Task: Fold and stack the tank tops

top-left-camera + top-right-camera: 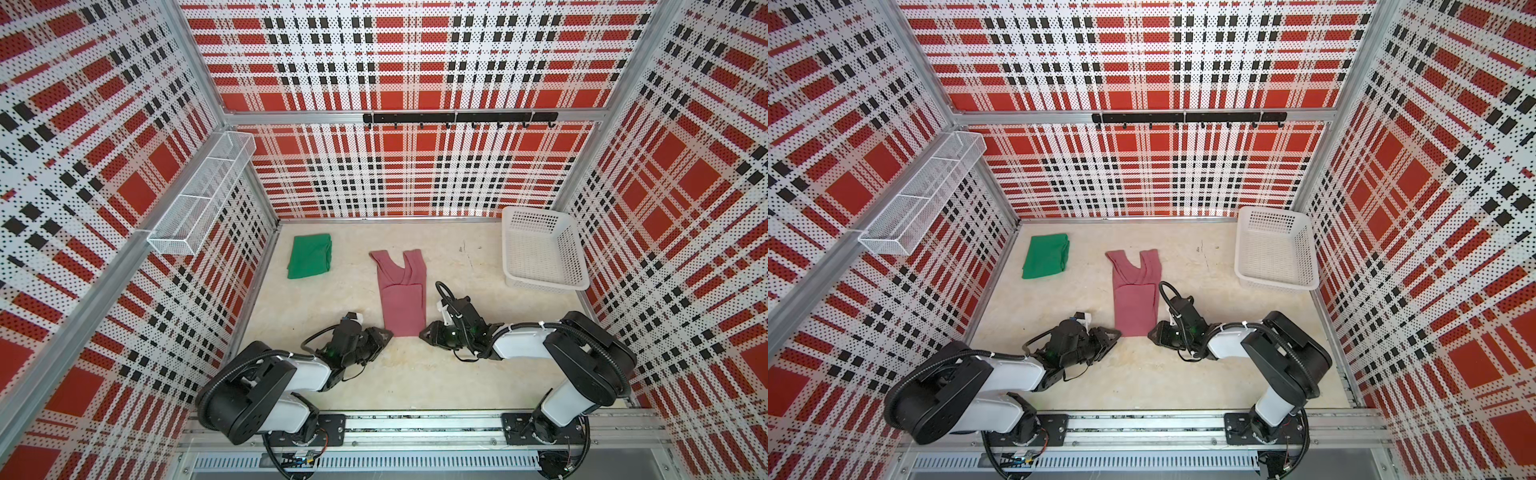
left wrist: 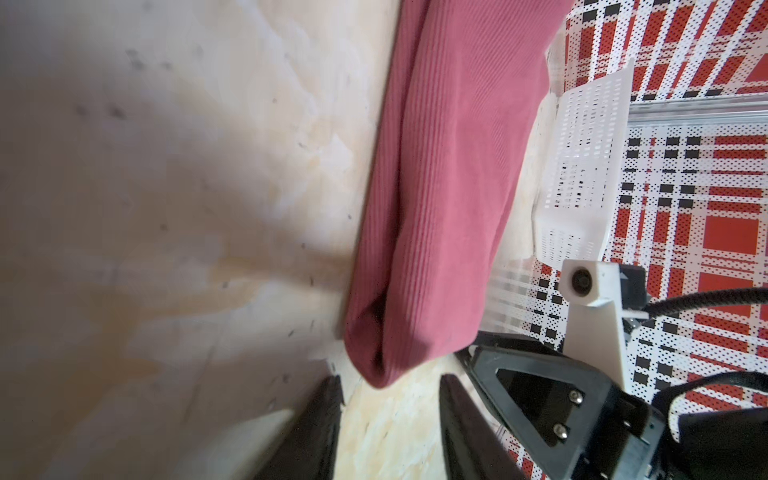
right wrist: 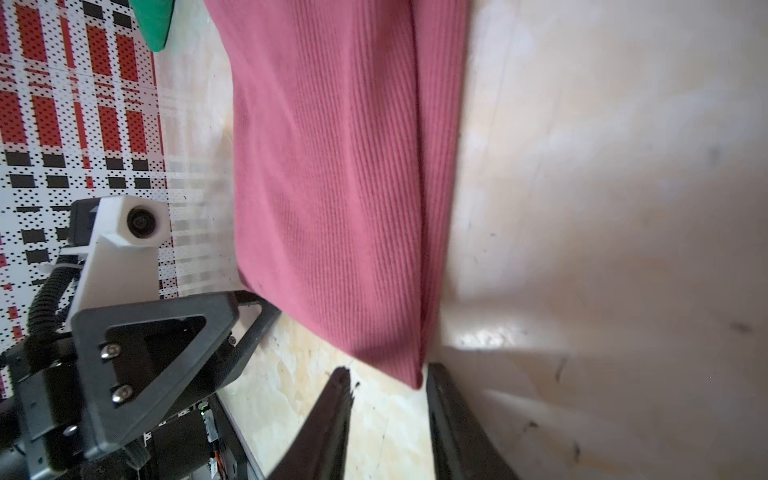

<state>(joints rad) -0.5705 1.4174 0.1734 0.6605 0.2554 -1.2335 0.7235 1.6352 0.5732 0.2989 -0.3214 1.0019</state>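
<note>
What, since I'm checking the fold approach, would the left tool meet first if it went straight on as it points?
The left tool, jaws open, would likely first meet the pink tank top, at its near hem corner just ahead.

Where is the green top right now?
In both top views the green tank top lies folded on the far left of the table, apart from the pink tank top to its right.

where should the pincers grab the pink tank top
On the pink tank top, grip the two near hem corners, one each for left pincer and right pincer, coming low from the robot's side: it lies flat, hem nearest, straps far.
</note>
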